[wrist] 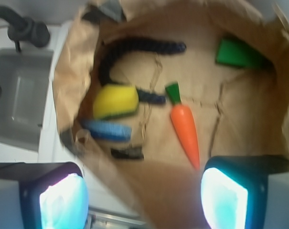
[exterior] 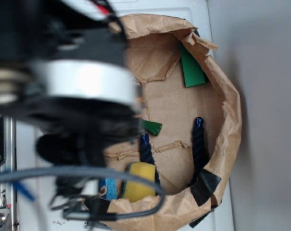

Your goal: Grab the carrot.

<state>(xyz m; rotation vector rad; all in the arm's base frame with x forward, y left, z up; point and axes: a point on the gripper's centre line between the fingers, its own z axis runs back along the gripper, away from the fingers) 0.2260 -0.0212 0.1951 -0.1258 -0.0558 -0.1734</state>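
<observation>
Brown paper bag [wrist: 240,119] opened flat on the white table [wrist: 53,143] holds the carrot [wrist: 186,129], lying untouched beside the yellow sponge [wrist: 114,101], so the fingers [wrist: 144,195], spread apart above, should shift right and straddle its thicker middle.

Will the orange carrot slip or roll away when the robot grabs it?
The carrot looks glossy and smooth, so it may be a bit slippery. Its round, tapered body could probably roll sideways if nudged. It lies flat on crinkly brown paper, which might slow any rolling. The gripper has its jaws wide apart above it.
</observation>
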